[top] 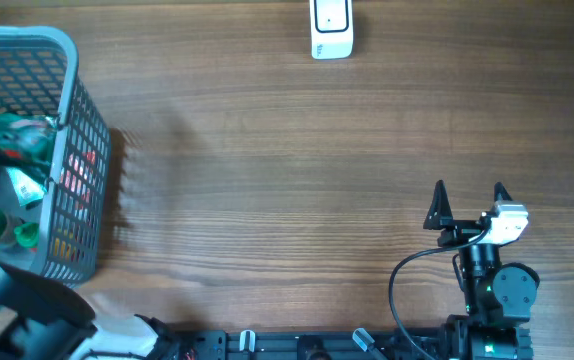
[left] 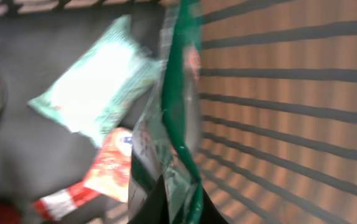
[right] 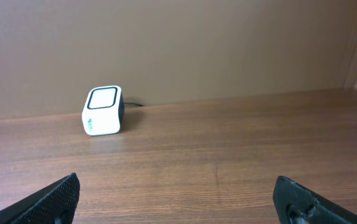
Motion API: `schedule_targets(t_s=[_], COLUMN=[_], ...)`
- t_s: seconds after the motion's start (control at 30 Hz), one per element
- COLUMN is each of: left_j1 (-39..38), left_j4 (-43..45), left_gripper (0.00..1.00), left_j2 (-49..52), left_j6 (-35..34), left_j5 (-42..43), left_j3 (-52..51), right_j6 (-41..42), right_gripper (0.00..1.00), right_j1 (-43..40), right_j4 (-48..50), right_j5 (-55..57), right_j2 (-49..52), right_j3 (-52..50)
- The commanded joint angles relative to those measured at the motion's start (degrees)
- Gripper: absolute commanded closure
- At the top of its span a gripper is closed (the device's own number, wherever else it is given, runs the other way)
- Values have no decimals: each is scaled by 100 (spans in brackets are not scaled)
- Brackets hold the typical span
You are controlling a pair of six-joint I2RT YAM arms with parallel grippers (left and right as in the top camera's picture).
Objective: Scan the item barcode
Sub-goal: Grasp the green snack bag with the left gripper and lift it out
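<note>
Overhead: straight down on worktop (top: 287, 150), basket (top: 82, 170) at left edge, scanner (top: 331, 28) top centre. Left wrist: inside basket, close on green packet (left: 177, 93), mesh at right, blurred. Right wrist: low, level across worktop, scanner left of centre. Shared with overhead: scanner, worktop.

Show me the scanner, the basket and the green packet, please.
scanner (top: 331, 28), overhead view, on its white top face.
basket (top: 22, 38), overhead view, on its far rim.
green packet (left: 177, 93), left wrist view, on its green edge.
</note>
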Motion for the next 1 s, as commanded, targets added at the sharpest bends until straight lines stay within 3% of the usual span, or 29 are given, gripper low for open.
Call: schedule_targets(t_s=[0.0, 0.37, 0.67, 0.97], left_j1=[-37, -37, -442, -1982], left_j4=[208, 1049, 1158, -660], left_gripper=[96, 96, 96, 96], left_j2=[-702, -2496, -3670, -4140], left_j6=[-31, -566, -870, -715], left_j5=[302, 457, 1534, 1539], left_j3=[334, 334, 334, 334], right_j6=[-50, -50, -50, -50], right_gripper=[0, 0, 0, 0], right_j1=[24, 24, 24, 24], right_j4=[13, 13, 13, 13], right_j5=[-17, -17, -17, -17], right_j2=[2, 2, 2, 2], right_j3=[-7, -7, -7, -7])
